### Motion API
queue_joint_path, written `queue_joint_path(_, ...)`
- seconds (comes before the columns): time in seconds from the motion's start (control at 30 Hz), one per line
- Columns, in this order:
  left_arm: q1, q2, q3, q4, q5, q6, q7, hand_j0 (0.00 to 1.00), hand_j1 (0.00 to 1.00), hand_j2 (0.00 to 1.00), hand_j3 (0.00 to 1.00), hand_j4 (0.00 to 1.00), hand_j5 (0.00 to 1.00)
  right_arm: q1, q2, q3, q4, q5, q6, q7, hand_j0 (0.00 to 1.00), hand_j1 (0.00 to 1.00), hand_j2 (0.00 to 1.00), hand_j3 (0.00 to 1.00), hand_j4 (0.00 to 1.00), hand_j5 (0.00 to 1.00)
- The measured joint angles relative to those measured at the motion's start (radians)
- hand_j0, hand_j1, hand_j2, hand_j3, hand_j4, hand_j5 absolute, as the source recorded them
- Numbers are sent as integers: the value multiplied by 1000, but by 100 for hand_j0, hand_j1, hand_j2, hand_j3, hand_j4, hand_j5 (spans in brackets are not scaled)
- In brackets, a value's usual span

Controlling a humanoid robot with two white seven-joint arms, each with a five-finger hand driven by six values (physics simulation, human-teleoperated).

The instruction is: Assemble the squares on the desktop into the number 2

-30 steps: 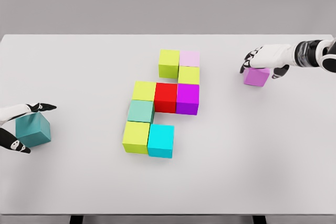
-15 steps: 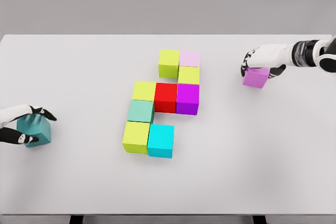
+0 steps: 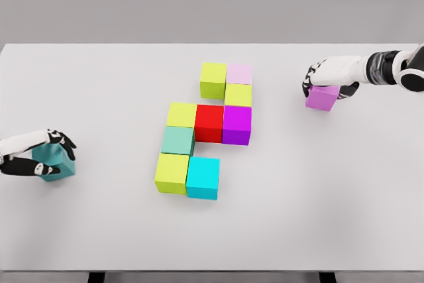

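Note:
Several coloured cubes sit joined at the table's middle: a lime cube (image 3: pixel 213 79), pale pink cube (image 3: pixel 239 73), red cube (image 3: pixel 209 122), magenta cube (image 3: pixel 237 124), sea-green cube (image 3: pixel 177 140) and cyan cube (image 3: pixel 203 177) among them. At the far left my left hand (image 3: pixel 48 156) is curled around a dark teal cube (image 3: pixel 53 162). At the right my right hand (image 3: pixel 326 81) is closed over the top of a violet cube (image 3: pixel 322 97).
The white table (image 3: pixel 298 217) runs nearly the whole width of the view, with its front edge near the bottom. A grey wall stands behind it.
My left hand's fingers have closed around the dark teal cube, which now shows smaller under the hand. The right hand and violet cube have edged slightly left.

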Motion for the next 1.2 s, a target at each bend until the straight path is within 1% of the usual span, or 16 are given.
queue_joint_path(0.2,-10,-59,34,3,-6,6,0,46,46,46,46,46,46,-2,-2,1,-5,-2,-4,5,47,47,47,47,47,47)
queue_joint_path(0.4,-12,-130,87,27,-6,15,1,45,45,45,45,45,45,-5,-6,-10,-23,-22,-5,7,50,50,50,50,50,50)
queue_joint_path(0.43,-12,-145,96,34,-6,19,2,45,45,45,45,45,45,-6,-7,-11,-30,-27,-5,6,51,51,51,51,51,51)
queue_joint_path(0.47,-12,-161,105,42,-6,25,2,45,45,45,45,45,45,-6,-8,-12,-38,-33,-5,6,54,54,54,54,54,54)
queue_joint_path(0.53,-12,-192,126,53,-6,40,2,44,44,44,44,44,44,0,-19,-16,-58,-46,-6,7,54,54,54,54,54,54)
queue_joint_path(0.57,-14,-207,136,57,-7,49,2,44,44,44,44,44,44,6,-26,-17,-75,-50,-6,7,54,54,54,54,54,54)
queue_joint_path(0.7,-23,-282,170,95,-11,92,2,44,44,44,44,44,44,35,-85,-21,-185,-59,-6,7,54,54,54,54,54,54)
queue_joint_path(0.83,-52,-342,180,139,-20,106,2,44,44,44,44,44,44,74,-133,-63,-253,-88,-6,6,54,54,54,54,54,54)
queue_joint_path(0.9,-67,-383,182,175,-39,108,2,44,44,44,44,44,44,107,-161,-83,-307,-102,-7,6,54,54,54,54,54,54)
queue_joint_path(1.1,-106,-518,184,309,-93,111,2,44,44,44,44,44,44,152,-233,-101,-488,-120,-6,6,54,54,54,54,54,54)
queue_joint_path(1.2,-126,-575,184,358,-113,111,2,44,44,44,44,44,44,192,-265,-103,-573,-122,-6,6,54,54,54,54,54,54)
